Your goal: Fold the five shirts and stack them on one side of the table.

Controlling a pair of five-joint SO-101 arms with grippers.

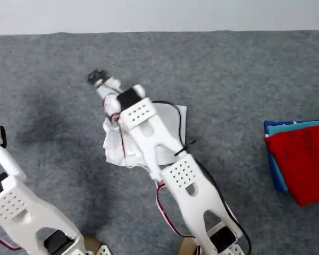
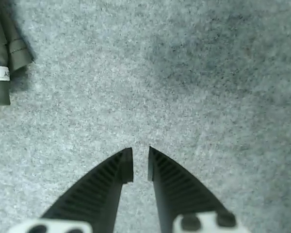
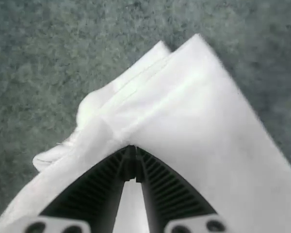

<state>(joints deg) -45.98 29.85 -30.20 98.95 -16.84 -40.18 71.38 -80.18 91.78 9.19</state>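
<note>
A white shirt (image 1: 167, 127) lies crumpled in the middle of the grey table, partly under the right arm (image 1: 149, 133). My right gripper (image 3: 132, 167) is shut on a folded edge of the white shirt (image 3: 184, 111), which is lifted a little off the carpet. A stack of folded shirts (image 1: 303, 159), red on top of teal and blue, sits at the table's right edge. My left gripper (image 2: 140, 165) hovers over bare carpet, fingers almost together with nothing between them. A dark shirt (image 2: 5, 53) with a white label lies a short way beyond it.
The left arm (image 1: 13, 199) stands at the table's near left corner. Grey carpet (image 1: 239, 79) covers the table, with open room between the white shirt and the folded stack and along the far side.
</note>
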